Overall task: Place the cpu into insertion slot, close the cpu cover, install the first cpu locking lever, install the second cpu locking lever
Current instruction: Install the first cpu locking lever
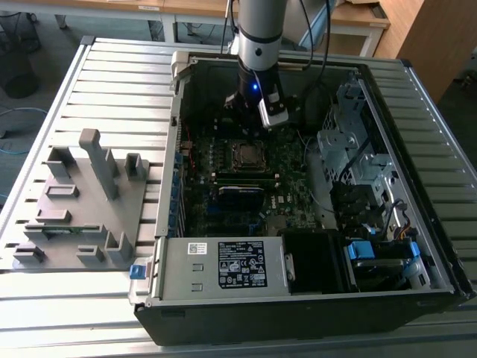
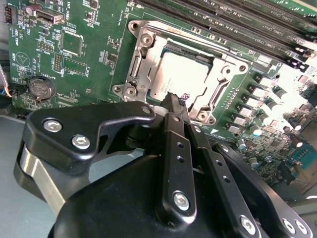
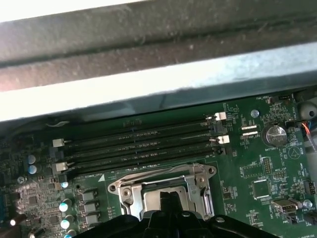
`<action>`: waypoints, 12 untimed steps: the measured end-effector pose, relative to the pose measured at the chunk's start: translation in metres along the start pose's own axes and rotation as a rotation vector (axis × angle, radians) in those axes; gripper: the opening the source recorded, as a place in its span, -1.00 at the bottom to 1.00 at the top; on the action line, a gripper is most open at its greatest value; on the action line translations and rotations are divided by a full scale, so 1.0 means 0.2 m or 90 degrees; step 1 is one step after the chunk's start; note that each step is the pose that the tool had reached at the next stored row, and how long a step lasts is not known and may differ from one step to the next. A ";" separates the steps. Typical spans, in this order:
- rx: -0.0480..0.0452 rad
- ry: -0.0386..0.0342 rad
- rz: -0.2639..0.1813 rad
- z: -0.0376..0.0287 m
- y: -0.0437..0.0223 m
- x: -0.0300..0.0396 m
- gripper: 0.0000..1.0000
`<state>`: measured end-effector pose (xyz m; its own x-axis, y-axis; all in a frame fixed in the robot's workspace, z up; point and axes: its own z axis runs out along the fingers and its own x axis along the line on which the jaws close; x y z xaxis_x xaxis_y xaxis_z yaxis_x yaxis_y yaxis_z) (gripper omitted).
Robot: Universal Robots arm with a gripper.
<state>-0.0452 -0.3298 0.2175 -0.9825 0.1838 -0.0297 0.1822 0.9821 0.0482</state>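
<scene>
The cpu [image 2: 181, 79] lies flat in the insertion slot [image 2: 130, 75], its dull silver top facing up. The cpu cover [image 2: 148, 54] lies down around it, the chip showing through its square window. My gripper [image 2: 173, 98] is shut with nothing between its fingers [image 2: 171, 134]. Its tip hangs just over the slot's near edge, at the cover's rim. In the exterior view the gripper [image 1: 250, 125] hovers right behind the cpu [image 1: 248, 154] inside the open computer case. In the first wrist view the cover [image 3: 190, 186] frames the chip beside the gripper [image 3: 169, 204]. I can make out a locking lever along the cover's edge.
Long black memory slots [image 2: 237, 25] run beside the socket, and a coin battery [image 2: 40, 88] sits on the green board. The case wall [image 3: 148, 94] rises close behind. A grey fixture [image 1: 82, 201] stands at the exterior view's left; a drive cage [image 1: 350, 142] at its right.
</scene>
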 end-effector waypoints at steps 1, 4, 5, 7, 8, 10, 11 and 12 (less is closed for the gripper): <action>0.0002 0.0000 0.000 0.000 -0.005 -0.001 -0.80; 0.0005 -0.0001 0.000 -0.001 -0.025 -0.005 -0.80; 0.0005 -0.0001 0.000 -0.001 -0.031 -0.006 -0.80; 0.0005 0.0000 -0.001 -0.002 -0.044 -0.008 -0.80; 0.0005 -0.0001 -0.002 -0.001 -0.048 -0.009 -0.80; 0.0002 0.0002 -0.007 0.000 -0.049 -0.010 -0.80; 0.0002 0.0004 -0.010 0.000 -0.050 -0.010 -0.80; 0.0002 0.0005 -0.013 0.000 -0.052 -0.010 -0.80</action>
<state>-0.0450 -0.3403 0.2171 -0.9861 0.1634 -0.0298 0.1619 0.9857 0.0473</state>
